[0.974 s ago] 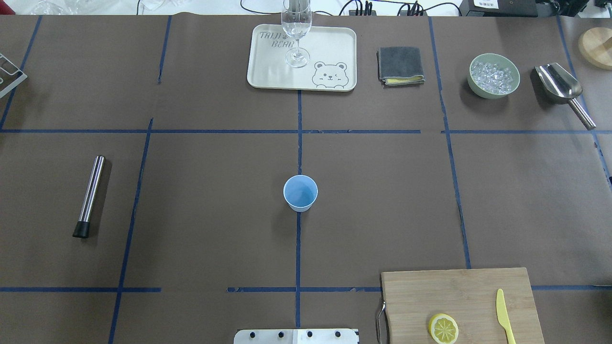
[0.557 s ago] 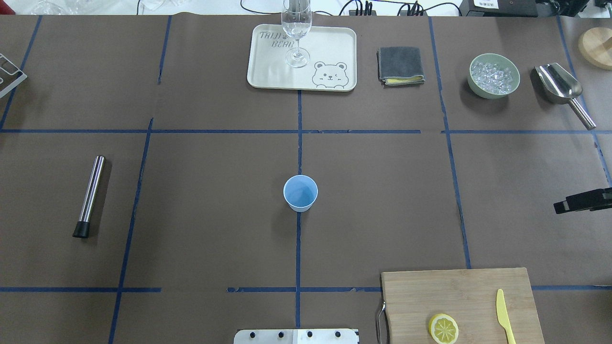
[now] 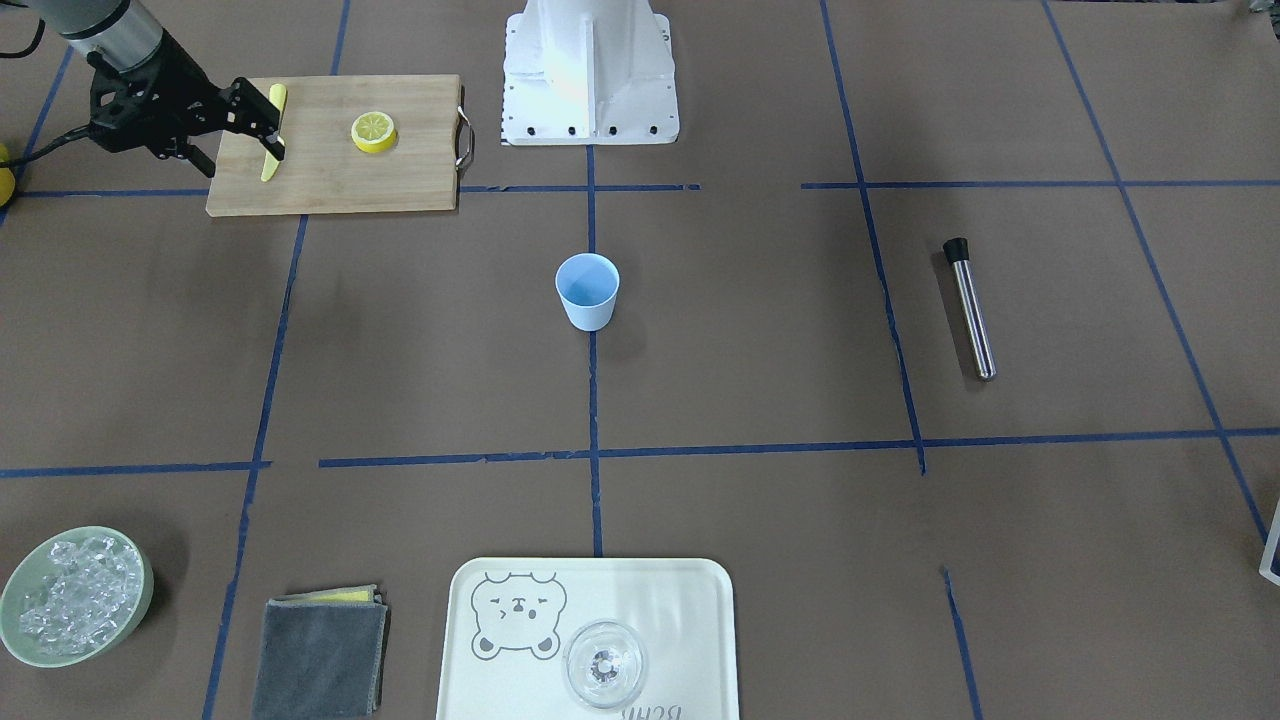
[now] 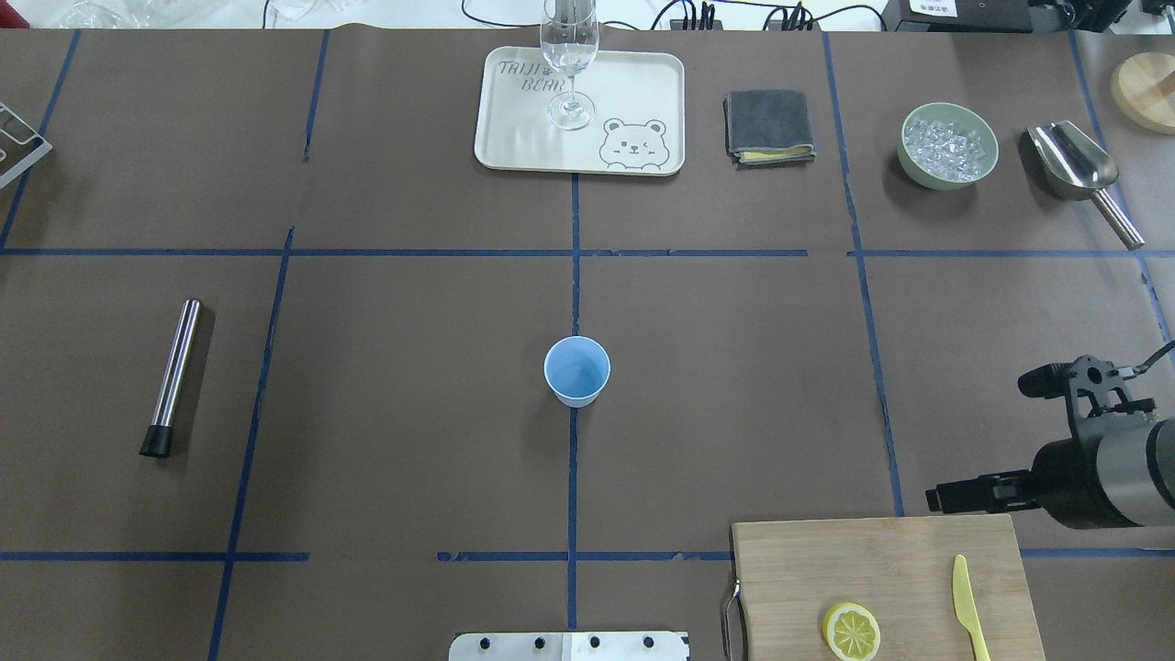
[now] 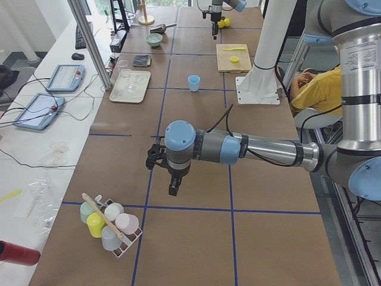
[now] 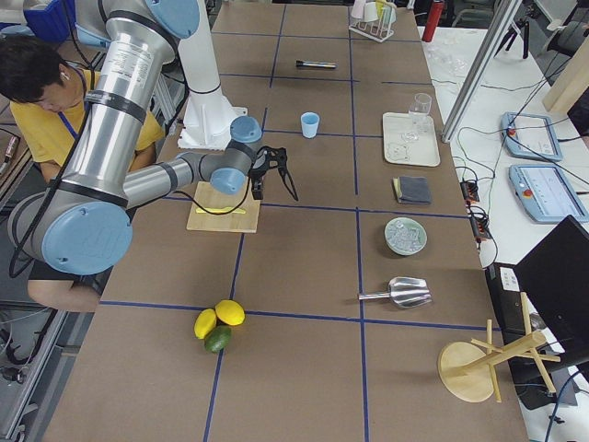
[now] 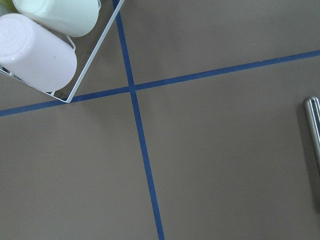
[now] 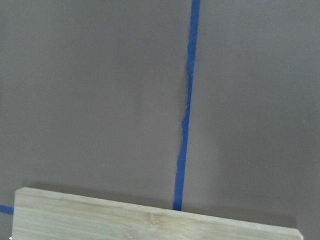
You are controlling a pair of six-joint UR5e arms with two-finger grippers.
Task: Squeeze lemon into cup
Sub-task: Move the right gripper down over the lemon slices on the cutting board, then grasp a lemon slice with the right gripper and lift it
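Note:
The lemon (image 4: 851, 632) is a thick yellow cut piece lying flat on the wooden cutting board (image 4: 872, 560), also seen from the front (image 3: 373, 131). The cup (image 4: 576, 370) is a small pale blue tumbler that stands upright at the table's middle (image 3: 587, 290). My right gripper (image 4: 980, 441) hangs open, fingers spread wide, above the table just beyond the board's far right corner and apart from the lemon. My left gripper (image 5: 169, 173) hovers over the table's left end, far from the cup. I cannot tell whether it is open or shut.
A yellow knife (image 4: 968, 606) lies on the board, right of the lemon. At the far side are a tray (image 4: 643, 83) with a clear glass (image 4: 570, 55), a grey cloth (image 4: 769, 125), a green bowl of ice (image 4: 948, 145) and a scoop (image 4: 1079, 170). A steel rod (image 4: 173, 376) lies left.
My right arm has come in from the right edge and moved toward the board's far corner, with its gripper open. The cup and the lemon have not moved.

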